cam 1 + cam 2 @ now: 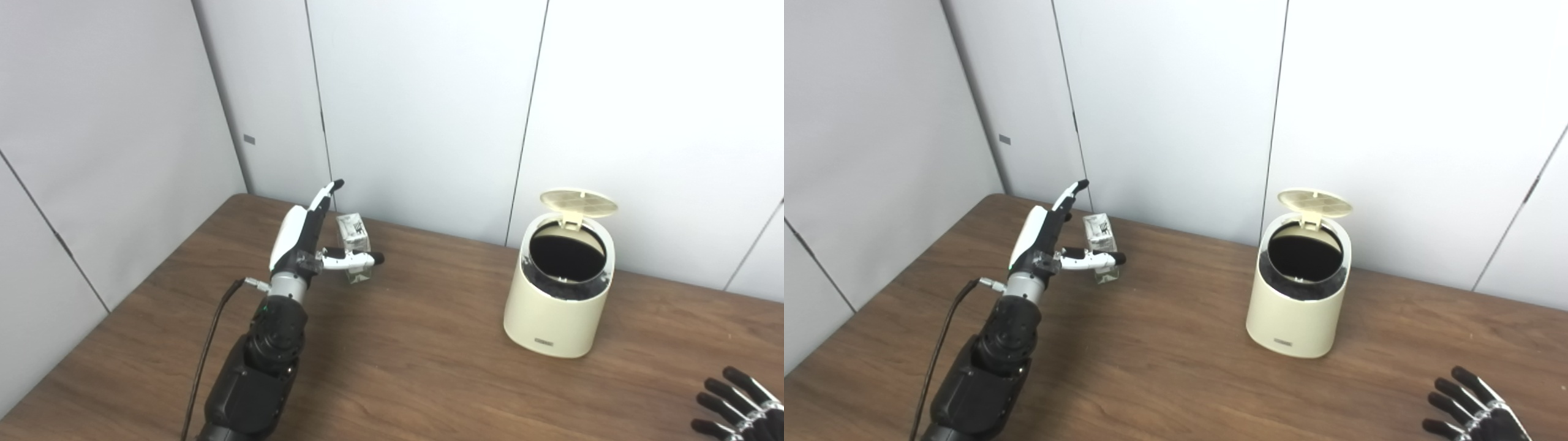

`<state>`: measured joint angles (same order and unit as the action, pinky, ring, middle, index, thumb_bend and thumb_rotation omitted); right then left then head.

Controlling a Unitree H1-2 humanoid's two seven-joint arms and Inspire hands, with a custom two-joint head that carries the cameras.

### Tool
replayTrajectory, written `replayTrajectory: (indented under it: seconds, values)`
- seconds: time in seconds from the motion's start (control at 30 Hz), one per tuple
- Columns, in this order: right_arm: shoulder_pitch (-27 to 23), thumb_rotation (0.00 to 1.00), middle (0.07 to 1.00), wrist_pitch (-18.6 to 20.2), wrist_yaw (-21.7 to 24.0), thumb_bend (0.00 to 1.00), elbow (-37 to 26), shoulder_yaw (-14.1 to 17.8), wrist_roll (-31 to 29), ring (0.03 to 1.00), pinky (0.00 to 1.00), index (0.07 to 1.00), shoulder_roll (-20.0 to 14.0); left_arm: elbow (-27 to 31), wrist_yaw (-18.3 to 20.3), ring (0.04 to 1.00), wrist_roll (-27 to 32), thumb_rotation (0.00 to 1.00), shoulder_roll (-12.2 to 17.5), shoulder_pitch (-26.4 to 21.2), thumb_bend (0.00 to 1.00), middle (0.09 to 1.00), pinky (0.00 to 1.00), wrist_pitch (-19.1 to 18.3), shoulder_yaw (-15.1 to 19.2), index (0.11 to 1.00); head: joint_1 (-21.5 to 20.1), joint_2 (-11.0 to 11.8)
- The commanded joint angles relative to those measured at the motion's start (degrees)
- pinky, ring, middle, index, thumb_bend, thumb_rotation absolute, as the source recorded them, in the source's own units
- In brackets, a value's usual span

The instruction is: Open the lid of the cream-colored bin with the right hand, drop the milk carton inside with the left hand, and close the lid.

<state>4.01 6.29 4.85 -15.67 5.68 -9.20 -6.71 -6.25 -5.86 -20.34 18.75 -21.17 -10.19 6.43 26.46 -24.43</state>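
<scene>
A small milk carton (355, 234) stands upright on the wooden table (416, 373), far left of centre. My left hand (303, 236) is right beside it on its left, fingers stretched straight upward and the thumb crossing in front of the carton's lower half; the hand is open, not closed round it. The cream-colored bin (554, 312) stands to the right, its round lid (579, 204) flipped up at the back, showing the dark inside. My right hand (744, 407) rests at the bottom right corner, fingers spread and holding nothing, well away from the bin.
Pale wall panels (422, 110) close off the table at the back and on the left. A black cable (208, 349) runs along my left forearm. Bare wood lies between the carton and the bin.
</scene>
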Motion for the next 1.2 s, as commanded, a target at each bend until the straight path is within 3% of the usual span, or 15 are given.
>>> replayTrajectory:
  seconds: [0.0,0.4,0.6,0.7,0.83,0.87,0.9,0.97,1.17]
  values:
    - [-0.32,0.88,0.764,-2.42,0.57,0.70,-1.98,0.54,-1.19,0.748,0.61,0.790,-0.51,-0.15,-0.26,0.962,-0.65,0.13,2.84,-3.36,0.96,0.979,0.92,1.83,-0.10,0.982,-0.27,-0.20]
    - [0.18,0.90,0.759,-2.19,0.86,0.65,-3.22,0.29,-1.62,0.740,0.59,0.781,-0.86,-5.04,-0.19,0.947,-1.13,0.11,4.60,-5.04,0.96,0.965,0.86,-0.79,-1.97,0.956,-0.66,-0.65]
    - [0.30,0.89,0.748,-1.41,1.18,0.64,-3.83,0.08,-2.56,0.729,0.57,0.764,-0.83,-7.15,-1.57,0.785,-3.61,0.06,6.16,-5.19,0.91,0.823,0.69,0.59,-3.62,0.842,-0.57,-0.86]
    - [0.55,0.90,0.748,-0.64,1.31,0.63,-4.53,-0.04,-3.03,0.730,0.58,0.761,-0.73,-8.24,-0.31,0.748,-5.30,0.06,7.56,-5.53,0.90,0.803,0.64,-0.93,-5.18,0.810,-0.57,-0.86]
    - [0.71,0.91,0.745,-0.55,1.29,0.62,-4.79,-0.07,-3.24,0.729,0.58,0.756,-0.65,-10.16,-0.85,0.715,-3.03,0.01,6.88,-6.06,0.89,0.780,0.60,0.91,-4.37,0.745,-0.82,-1.08]
    - [0.75,0.90,0.744,-0.45,1.28,0.63,-4.85,-0.10,-3.29,0.727,0.58,0.754,-0.67,-10.40,-1.81,0.635,-1.98,0.00,6.07,-6.22,0.85,0.699,0.54,1.98,-3.64,0.682,-0.77,-1.24]
    - [0.78,0.90,0.742,-0.35,1.27,0.63,-4.90,-0.13,-3.34,0.726,0.58,0.751,-0.69,-10.58,-2.48,0.538,-1.35,0.00,5.50,-6.33,0.68,0.599,0.50,2.76,-3.13,0.598,-0.77,-1.24]
    - [0.83,0.91,0.742,-0.24,1.48,0.64,-5.03,-0.39,-3.17,0.728,0.58,0.742,-0.97,-11.36,-5.22,0.469,-2.41,0.00,4.78,-6.83,0.53,0.512,0.43,5.22,-3.32,0.502,-0.68,-1.36]
    - [0.86,0.91,0.762,0.33,2.18,0.65,-5.50,-1.04,-3.82,0.757,0.61,0.735,-1.39,-11.39,-8.38,0.443,-3.85,0.00,3.65,-7.77,0.48,0.495,0.36,6.03,-3.89,0.459,-1.05,-1.73]
